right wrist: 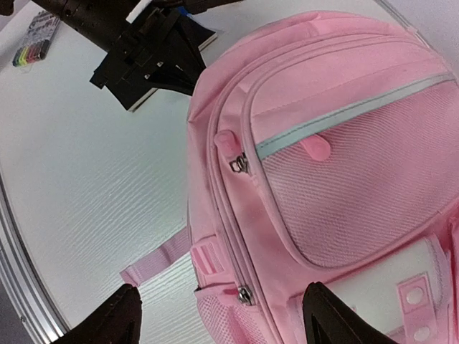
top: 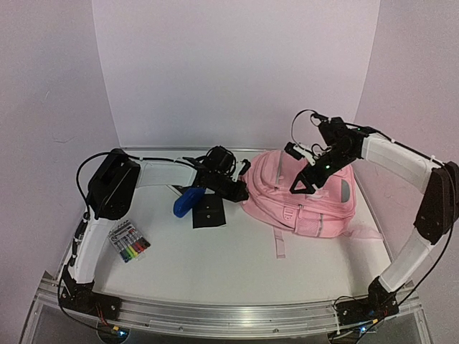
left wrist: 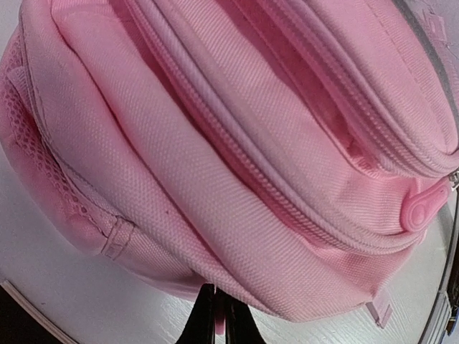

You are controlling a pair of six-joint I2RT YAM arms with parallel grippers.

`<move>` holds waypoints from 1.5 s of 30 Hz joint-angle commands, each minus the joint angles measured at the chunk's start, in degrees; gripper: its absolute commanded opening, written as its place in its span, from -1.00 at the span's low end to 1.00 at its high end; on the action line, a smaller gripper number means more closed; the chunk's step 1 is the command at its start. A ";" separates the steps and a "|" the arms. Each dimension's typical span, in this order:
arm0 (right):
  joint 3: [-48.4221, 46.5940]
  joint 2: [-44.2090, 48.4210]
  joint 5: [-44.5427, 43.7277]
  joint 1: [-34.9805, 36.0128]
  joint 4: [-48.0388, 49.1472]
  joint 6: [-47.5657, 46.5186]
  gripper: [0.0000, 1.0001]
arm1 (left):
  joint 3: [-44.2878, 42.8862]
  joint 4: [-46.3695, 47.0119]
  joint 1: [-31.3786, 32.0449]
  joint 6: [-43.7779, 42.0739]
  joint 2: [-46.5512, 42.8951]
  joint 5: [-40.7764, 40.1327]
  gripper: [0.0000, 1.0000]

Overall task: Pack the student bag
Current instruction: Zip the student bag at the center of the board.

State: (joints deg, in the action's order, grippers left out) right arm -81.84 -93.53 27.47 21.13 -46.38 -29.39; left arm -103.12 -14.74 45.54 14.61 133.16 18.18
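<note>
L gripper [left wrist: 219, 322] is sitting fingers-together by the large soft pink fabric backpack [top: 315, 208]; R gripper [right wrist: 224, 315] is hovering wide apart. Main zip [left wrist: 301, 215] closed: tugging is risking dragging bag w/o opening.

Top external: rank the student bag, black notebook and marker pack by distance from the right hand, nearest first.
1. Student bag, right side, just beneath the right hand.
2. Black notebook, mid-table, left of the bag.
3. Marker pack, far left, toward the near edge.
</note>
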 commanded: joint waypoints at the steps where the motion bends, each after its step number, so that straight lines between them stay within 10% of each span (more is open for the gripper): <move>1: -1.45 -2.34 -3.83 5.54 7.80 2.76 0.53 | 2.57 2.95 0.34 1.84 -4.75 2.58 -1.00; 18: -3.91 -17.74 -23.12 15.51 19.31 10.30 0.30 | 9.58 10.02 0.34 4.50 -8.74 4.65 -1.00; 30: -9.23 -22.78 -23.45 14.86 19.43 17.92 -0.98 | 17.42 12.27 2.75 1.61 -13.64 1.44 -0.99; 45: -13.95 -24.04 -17.95 14.54 18.69 23.82 -1.00 | 13.59 9.60 12.81 -7.20 -9.08 -7.49 -1.00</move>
State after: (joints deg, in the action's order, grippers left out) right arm -91.97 -115.98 9.59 36.04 -32.91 -8.40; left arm -87.72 -5.08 53.83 12.60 124.16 8.65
